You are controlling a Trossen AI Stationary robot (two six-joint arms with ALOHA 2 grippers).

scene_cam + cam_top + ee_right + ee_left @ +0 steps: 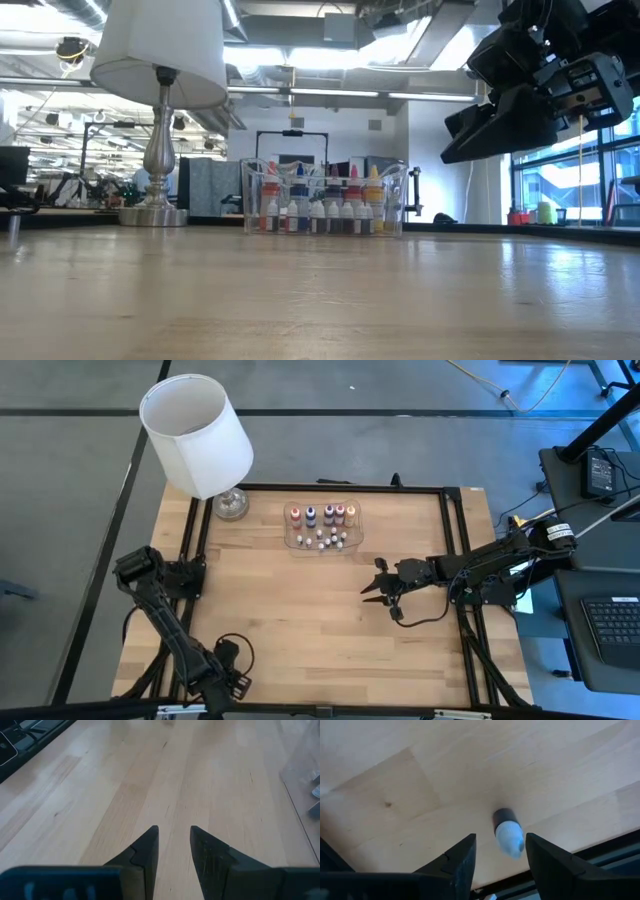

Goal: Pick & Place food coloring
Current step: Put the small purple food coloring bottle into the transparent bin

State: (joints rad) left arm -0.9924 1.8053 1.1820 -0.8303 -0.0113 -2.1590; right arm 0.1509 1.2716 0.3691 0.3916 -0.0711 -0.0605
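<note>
Hovering above bare table [300, 620] with fingers apart and nothing between them — the right hand [374, 589], the food coloring [322, 526] standing upright well ahead of its fingertips, packed in a clear tray [291, 540] just beside the metal base of a white-shaded lamp [196, 435]. Reaching down over the table's near edge, far across from the right hand — the left hand [499, 865], fingers likewise apart and gripping nothing, pointing down at the wood where a small dark-and-white object [508, 833] is showing just past the fingertips.
</note>
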